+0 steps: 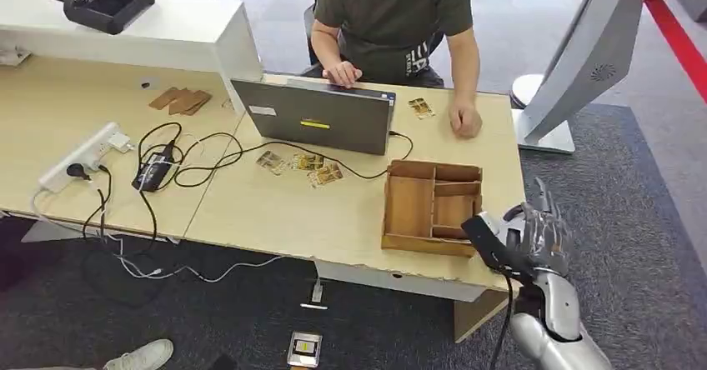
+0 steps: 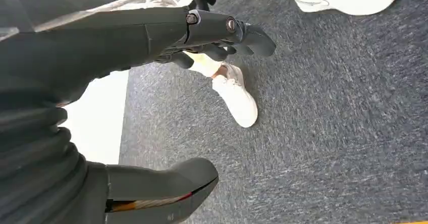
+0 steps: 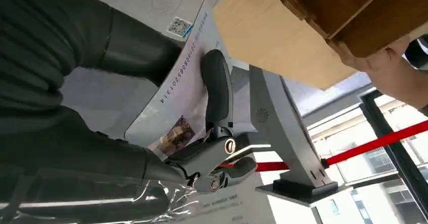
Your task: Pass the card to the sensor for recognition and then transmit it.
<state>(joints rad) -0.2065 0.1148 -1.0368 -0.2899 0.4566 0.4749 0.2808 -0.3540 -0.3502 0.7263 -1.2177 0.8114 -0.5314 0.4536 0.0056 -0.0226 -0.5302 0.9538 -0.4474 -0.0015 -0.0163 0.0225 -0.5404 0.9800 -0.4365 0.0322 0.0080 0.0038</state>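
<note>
The right robot hand (image 3: 202, 133) pinches the card (image 3: 176, 103) beside the tray (image 1: 431, 207); a loose pinch could drop it. The left robot hand (image 2: 151, 42) hangs fully open, empty.

Card (image 3: 176, 100) in right hand (image 3: 212, 133): printed number along one edge, reads approx. "2016080652013 14"; last digits uncertain. QR code (image 3: 180, 26) on the surface behind the card, not decodable. Smaller print on the card too blurred to read.
</note>
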